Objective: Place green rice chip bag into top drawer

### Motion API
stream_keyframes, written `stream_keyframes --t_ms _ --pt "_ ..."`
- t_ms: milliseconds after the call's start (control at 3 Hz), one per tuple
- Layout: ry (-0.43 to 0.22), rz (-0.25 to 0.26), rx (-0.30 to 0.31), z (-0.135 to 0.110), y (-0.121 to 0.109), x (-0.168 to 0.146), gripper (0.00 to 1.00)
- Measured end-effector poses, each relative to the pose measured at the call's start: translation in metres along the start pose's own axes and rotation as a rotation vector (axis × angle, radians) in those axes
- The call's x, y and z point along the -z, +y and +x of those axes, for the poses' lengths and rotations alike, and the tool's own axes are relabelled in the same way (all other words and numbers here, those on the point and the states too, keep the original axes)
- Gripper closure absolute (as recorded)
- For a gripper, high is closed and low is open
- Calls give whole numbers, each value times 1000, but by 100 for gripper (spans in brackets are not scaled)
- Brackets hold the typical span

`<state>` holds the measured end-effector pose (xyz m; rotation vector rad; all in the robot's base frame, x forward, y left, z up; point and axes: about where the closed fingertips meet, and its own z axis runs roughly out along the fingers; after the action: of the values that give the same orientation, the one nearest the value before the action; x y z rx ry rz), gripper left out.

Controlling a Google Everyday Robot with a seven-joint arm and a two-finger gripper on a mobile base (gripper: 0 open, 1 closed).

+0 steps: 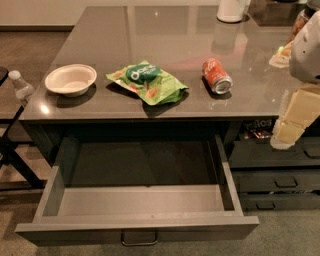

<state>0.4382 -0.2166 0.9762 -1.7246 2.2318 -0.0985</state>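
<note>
The green rice chip bag (148, 81) lies flat on the dark countertop, near the front edge, between a bowl and a soda can. The top drawer (137, 227) is pulled wide open below the counter; its light grey inside holds nothing, and its small metal handle is on the front. My gripper (286, 136) hangs at the right edge of the view, over the counter's front edge, well to the right of the bag and above the stacked drawers. It holds nothing that I can see.
A white bowl (71, 79) sits left of the bag. A red soda can (217, 76) lies on its side to the right. A white container (231, 10) stands at the back. Narrow stacked drawers (280, 181) are at right. A water bottle (21, 88) and a chair frame are at left.
</note>
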Motion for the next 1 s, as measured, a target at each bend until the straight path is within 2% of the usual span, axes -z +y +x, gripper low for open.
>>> stream_keyframes --t_ms 333,667,1000 --pt "-8 -3 -7 -32 -26 -14 0" --pt "-9 -3 -7 -32 -26 -14 0" --pt "-37 -11 -42 -54 -32 -26 0"
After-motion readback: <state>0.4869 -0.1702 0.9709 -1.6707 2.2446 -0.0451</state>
